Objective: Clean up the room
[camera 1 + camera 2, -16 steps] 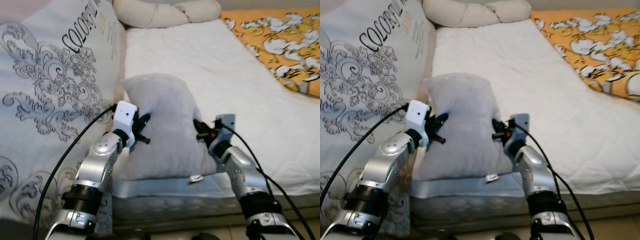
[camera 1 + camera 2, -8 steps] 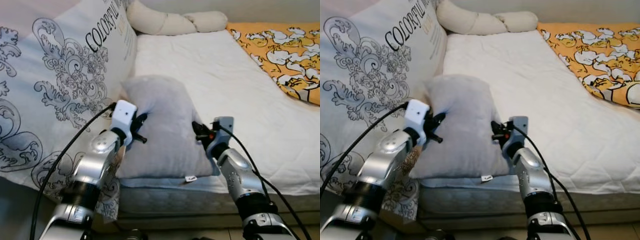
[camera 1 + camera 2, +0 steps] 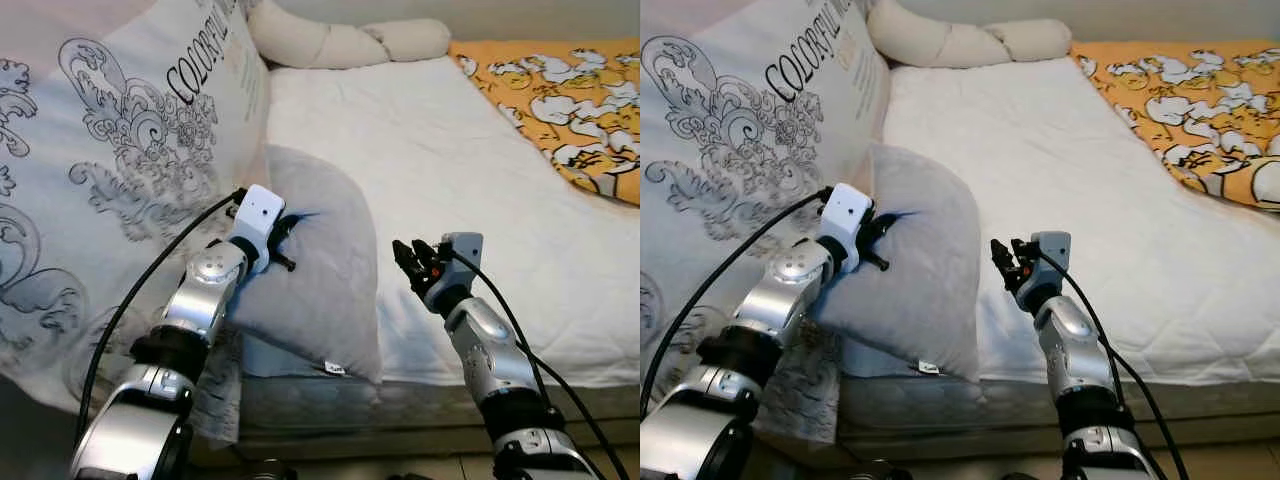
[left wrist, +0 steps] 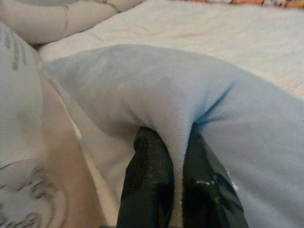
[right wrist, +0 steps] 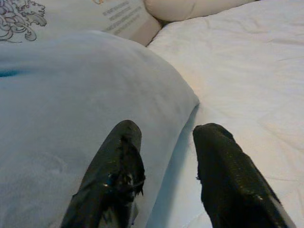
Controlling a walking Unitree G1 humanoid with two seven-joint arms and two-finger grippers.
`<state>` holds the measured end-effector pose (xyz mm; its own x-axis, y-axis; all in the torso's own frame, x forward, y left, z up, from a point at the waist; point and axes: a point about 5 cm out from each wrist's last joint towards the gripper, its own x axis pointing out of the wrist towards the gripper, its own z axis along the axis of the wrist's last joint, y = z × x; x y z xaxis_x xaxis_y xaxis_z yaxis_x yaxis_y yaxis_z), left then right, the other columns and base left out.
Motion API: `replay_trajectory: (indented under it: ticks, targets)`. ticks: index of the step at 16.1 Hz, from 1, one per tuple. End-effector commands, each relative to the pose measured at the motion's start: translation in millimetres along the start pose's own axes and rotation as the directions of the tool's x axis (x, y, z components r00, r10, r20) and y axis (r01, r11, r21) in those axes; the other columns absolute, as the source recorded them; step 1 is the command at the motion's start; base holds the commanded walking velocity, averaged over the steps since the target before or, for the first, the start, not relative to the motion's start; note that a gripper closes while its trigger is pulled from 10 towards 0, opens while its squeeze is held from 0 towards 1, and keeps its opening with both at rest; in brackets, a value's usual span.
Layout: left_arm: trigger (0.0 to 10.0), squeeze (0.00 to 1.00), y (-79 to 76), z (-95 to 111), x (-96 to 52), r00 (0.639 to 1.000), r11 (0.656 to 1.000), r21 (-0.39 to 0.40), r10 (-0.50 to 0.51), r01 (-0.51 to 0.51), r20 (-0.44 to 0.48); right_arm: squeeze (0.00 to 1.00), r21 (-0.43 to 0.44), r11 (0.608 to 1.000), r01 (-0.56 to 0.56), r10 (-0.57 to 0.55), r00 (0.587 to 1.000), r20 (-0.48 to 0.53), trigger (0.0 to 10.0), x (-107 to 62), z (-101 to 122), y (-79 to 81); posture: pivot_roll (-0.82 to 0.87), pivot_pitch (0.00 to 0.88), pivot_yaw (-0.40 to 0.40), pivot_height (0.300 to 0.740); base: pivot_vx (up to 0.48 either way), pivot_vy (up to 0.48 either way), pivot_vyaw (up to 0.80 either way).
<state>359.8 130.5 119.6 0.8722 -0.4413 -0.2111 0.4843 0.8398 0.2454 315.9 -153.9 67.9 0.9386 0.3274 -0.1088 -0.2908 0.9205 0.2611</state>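
Gray pillow (image 3: 320, 285) at lower middle of frame, on front edge of bed (image 3: 440, 160). Left hand (image 4: 172, 185) pinches soft fold tight. Right hand (image 5: 166, 175) open, empty, just beside pillow. Pillow looks light, squashy, floppy; best grab thick fold or corner.

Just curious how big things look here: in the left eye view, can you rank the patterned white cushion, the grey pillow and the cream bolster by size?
1. patterned white cushion
2. grey pillow
3. cream bolster, though it lies farthest away, so unsure.
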Motion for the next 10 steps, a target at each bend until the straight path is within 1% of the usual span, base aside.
replay_trajectory:
  ticks: [1, 2, 3, 5, 6, 8, 9, 10]
  targets:
    - [10.0, 0.00, 6.8, 13, 4.4, 0.999, 0.997, 0.073, 0.011, -0.014, 0.038, 1.00, -0.018, 0.999, -0.037, 0.038, 0.998, 0.042, 10.0, -1.8, 7, 2.0, 0.01, 0.000, 0.090, 0.740, 0.000, 0.000, 0.00]
    - [10.0, 0.00, 11.2, 15, 7.4, 1.000, 0.994, 0.106, 0.009, -0.012, 0.028, 1.00, -0.038, 0.993, -0.112, 0.113, 0.993, 0.037, 10.0, -4.2, 9, 6.9, 0.01, 0.000, 0.090, 0.740, 0.000, 0.000, 0.00]
    - [10.0, 0.00, 20.1, 21, 10.2, 0.999, 0.990, 0.135, 0.028, -0.032, 0.025, 1.00, -0.069, 0.976, -0.205, 0.207, 0.978, 0.025, 10.0, -8.8, 12, 11.3, 0.00, 0.000, 0.090, 0.740, 0.000, 0.000, 0.00]
    - [10.0, 0.00, 30.0, 29, 11.8, 0.997, 0.984, 0.165, 0.062, -0.068, 0.036, 1.00, -0.083, 0.962, -0.262, 0.264, 0.964, 0.024, 10.0, -13.8, 17, 11.7, -0.01, 0.000, 0.090, 0.740, 0.000, 0.000, 0.00]
    - [10.0, 0.00, 44.8, 44, 12.6, 0.991, 0.974, 0.186, 0.118, -0.129, 0.068, 1.00, -0.112, 0.946, -0.306, 0.309, 0.951, 0.012, 10.0, -21.2, 25, 7.4, -0.03, 0.000, 0.091, 0.740, 0.000, 0.000, 0.00]
    - [10.0, 0.00, 51.8, 51, 12.7, 0.986, 0.968, 0.194, 0.148, -0.162, 0.083, 1.00, -0.132, 0.938, -0.321, 0.323, 0.946, -0.003, 10.0, -25.0, 28, 5.0, -0.04, 0.000, 0.092, 0.740, 0.000, 0.000, 0.00]
    - [10.0, 0.00, 62.3, 57, 11.6, 0.977, 0.955, 0.209, 0.197, -0.211, 0.085, 1.00, -0.149, 0.915, -0.376, 0.374, 0.926, -0.040, 10.0, -33.1, 31, 5.6, -0.06, 0.000, 0.093, 0.740, 0.000, 0.000, 0.00]
    - [10.0, 0.00, 65.9, 58, 11.1, 0.973, 0.949, 0.216, 0.216, -0.229, 0.082, 1.00, -0.149, 0.903, -0.402, 0.399, 0.915, -0.056, 10.0, -36.8, 32, 6.7, -0.06, 0.000, 0.094, 0.740, 0.000, 0.000, 0.00]
